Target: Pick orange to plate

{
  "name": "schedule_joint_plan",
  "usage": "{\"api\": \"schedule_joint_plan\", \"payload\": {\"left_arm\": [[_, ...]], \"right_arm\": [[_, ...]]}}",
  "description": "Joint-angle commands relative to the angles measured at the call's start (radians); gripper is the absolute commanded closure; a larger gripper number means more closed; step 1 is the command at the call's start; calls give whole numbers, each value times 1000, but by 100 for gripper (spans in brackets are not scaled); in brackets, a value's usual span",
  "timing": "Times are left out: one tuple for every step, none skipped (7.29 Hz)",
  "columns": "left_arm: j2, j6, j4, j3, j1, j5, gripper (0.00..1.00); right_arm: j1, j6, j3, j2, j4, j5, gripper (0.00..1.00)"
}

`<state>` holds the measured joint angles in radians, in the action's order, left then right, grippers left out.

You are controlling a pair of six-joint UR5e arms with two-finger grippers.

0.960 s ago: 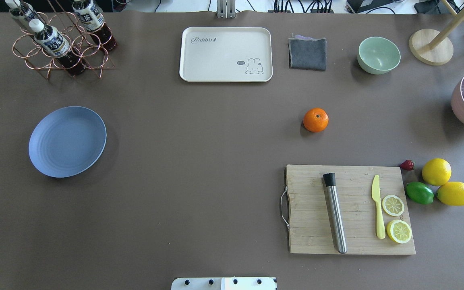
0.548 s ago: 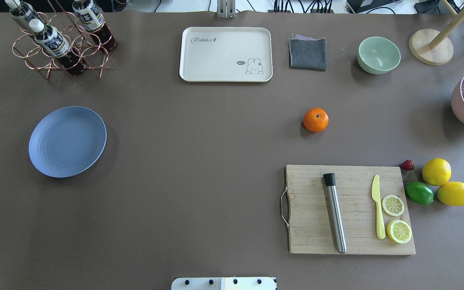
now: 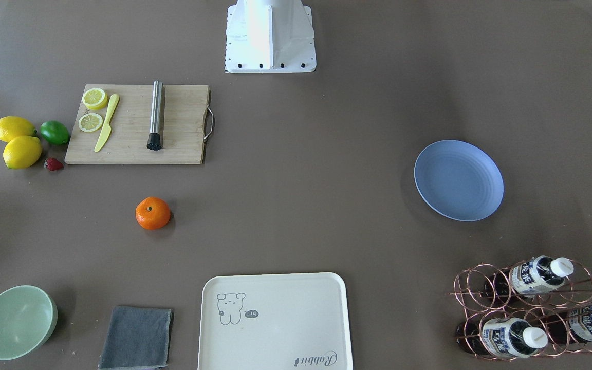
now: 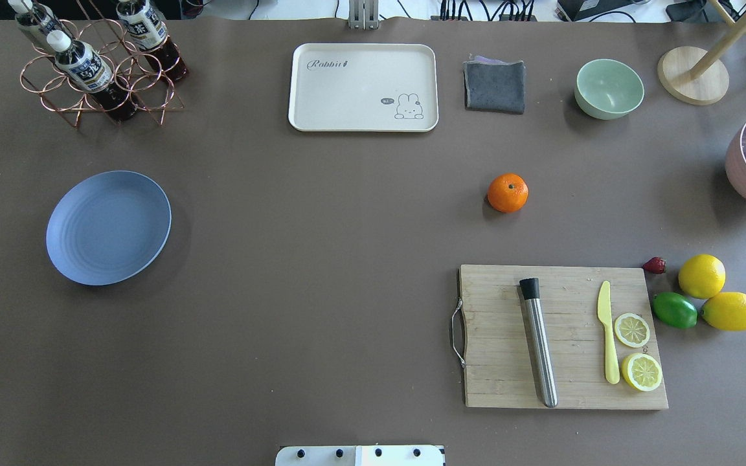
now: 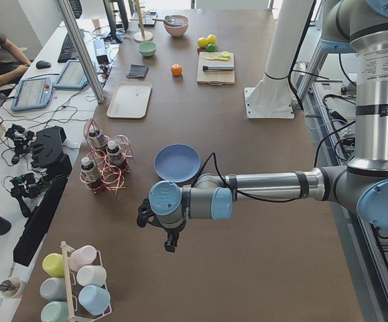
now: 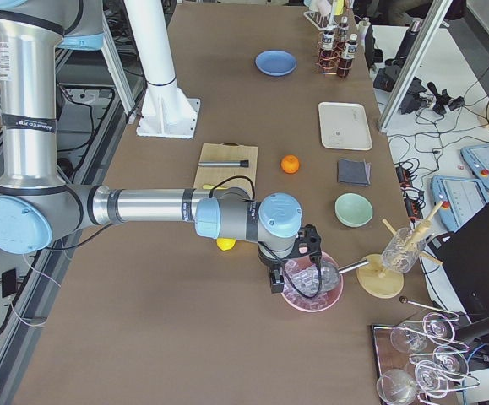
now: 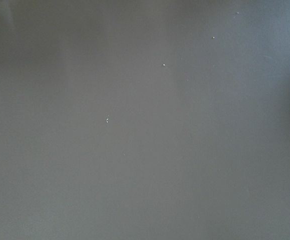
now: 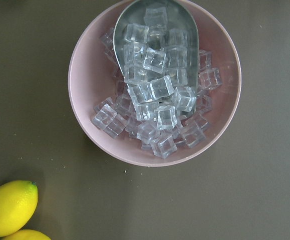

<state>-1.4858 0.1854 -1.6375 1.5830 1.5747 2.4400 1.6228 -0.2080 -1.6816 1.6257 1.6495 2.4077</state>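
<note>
The orange (image 4: 508, 193) rests alone on the brown table, right of centre in the overhead view and beyond the cutting board; it also shows in the front view (image 3: 152, 213). The blue plate (image 4: 109, 228) lies bare at the left (image 3: 459, 180), far from the orange. My left gripper (image 5: 169, 243) shows only in the left side view, hanging over bare table on the near side of the plate (image 5: 177, 163). My right gripper (image 6: 274, 283) shows only in the right side view, above the pink ice bowl. Both are open.
A cutting board (image 4: 561, 336) carries a steel muddler, a yellow knife and lemon slices. Lemons (image 4: 702, 276), a lime (image 4: 675, 310) and a pink ice bowl (image 8: 155, 82) sit far right. A cream tray (image 4: 363, 87), grey cloth (image 4: 495, 85), green bowl (image 4: 609, 88) and bottle rack (image 4: 98, 65) line the far edge.
</note>
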Motion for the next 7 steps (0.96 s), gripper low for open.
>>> {"api": "schedule_joint_plan", "payload": {"left_arm": [[12, -32, -60, 6, 1, -6, 2], [12, -29, -62, 5, 1, -9, 2], [16, -30, -62, 5, 1, -7, 2], [18, -30, -61, 2, 1, -7, 2], [47, -29, -62, 15, 1, -1, 2], [58, -30, -62, 28, 1, -1, 2], [58, -30, -62, 31, 1, 2, 2]], "right_arm": [[-1, 1, 14, 5, 3, -1, 0], [2, -1, 14, 13, 3, -15, 0], [0, -4, 8, 22, 1, -12, 0], [0, -11, 16, 23, 1, -13, 0], [0, -10, 16, 23, 3, -13, 0], [0, -10, 10, 26, 3, -15, 0], [3, -13, 7, 25, 1, -28, 0]]}}
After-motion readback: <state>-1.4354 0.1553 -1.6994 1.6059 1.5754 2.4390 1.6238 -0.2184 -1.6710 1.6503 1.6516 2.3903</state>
